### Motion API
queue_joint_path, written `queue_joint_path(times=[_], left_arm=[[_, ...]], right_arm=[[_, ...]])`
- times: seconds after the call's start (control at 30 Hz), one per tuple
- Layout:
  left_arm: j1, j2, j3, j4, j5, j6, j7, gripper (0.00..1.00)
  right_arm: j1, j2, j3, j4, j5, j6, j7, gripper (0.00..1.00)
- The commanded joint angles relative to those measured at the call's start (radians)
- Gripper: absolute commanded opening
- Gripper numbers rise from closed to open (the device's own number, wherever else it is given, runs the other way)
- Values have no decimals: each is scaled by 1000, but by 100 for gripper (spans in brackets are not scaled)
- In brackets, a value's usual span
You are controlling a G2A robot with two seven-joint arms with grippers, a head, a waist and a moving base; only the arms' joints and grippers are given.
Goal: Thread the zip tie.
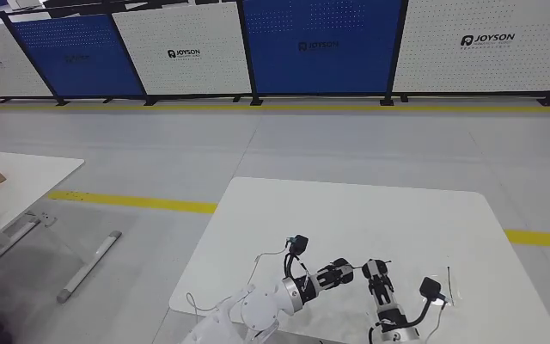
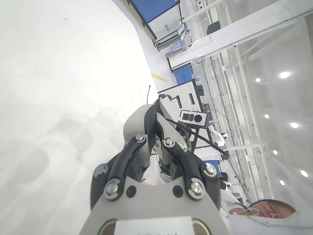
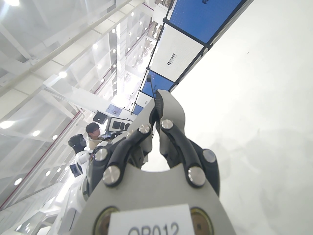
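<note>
Right gripper (image 3: pixel 157 97) jaws clamped shut on thin black plastic zip tie (image 3: pixel 152 84), head end poking past tips. Left gripper (image 2: pixel 156 110) jaws closed on black strap (image 2: pixel 198 136); cannot tell whether same tie. Grippers close together over near edge of white rectangular surface (image 1: pixel 361 215). Second black zip tie (image 1: pixel 449 281) lies flat on surface, right of right arm.

We see a dark logo with a wordmark on each white partition panel (image 1: pixel 487 39), fainter ones on the blue panels (image 1: pixel 318 45), and a white label (image 3: pixel 152 221) bearing a cropped code on the right wrist mount
</note>
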Motion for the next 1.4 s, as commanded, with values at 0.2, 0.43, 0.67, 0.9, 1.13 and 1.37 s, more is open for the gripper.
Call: queue_joint_path(times=[0.2,0.43,0.67,0.9,1.13,1.37], left_arm=[[2,1,1,-2,22,13,-4,17],[13,4,-6,-15,39,7,2,9],[18,5,-4,-25,63,16,-2,9],[18,4,-4,-29,60,14,0,20],[16,1,-12,-29,38,31,31,5],[7,-4,-8,-18,25,46,38,0]], right_arm=[[-3,-2,4,-2,-3,4,-1,0],[5,-5,1,6,-6,11,2,0],[7,-8,2,10,-16,23,-9,0],[9,-10,-1,13,-29,34,-7,0],[9,-11,-5,12,-49,23,1,0],[5,-11,0,8,-49,22,5,0]])
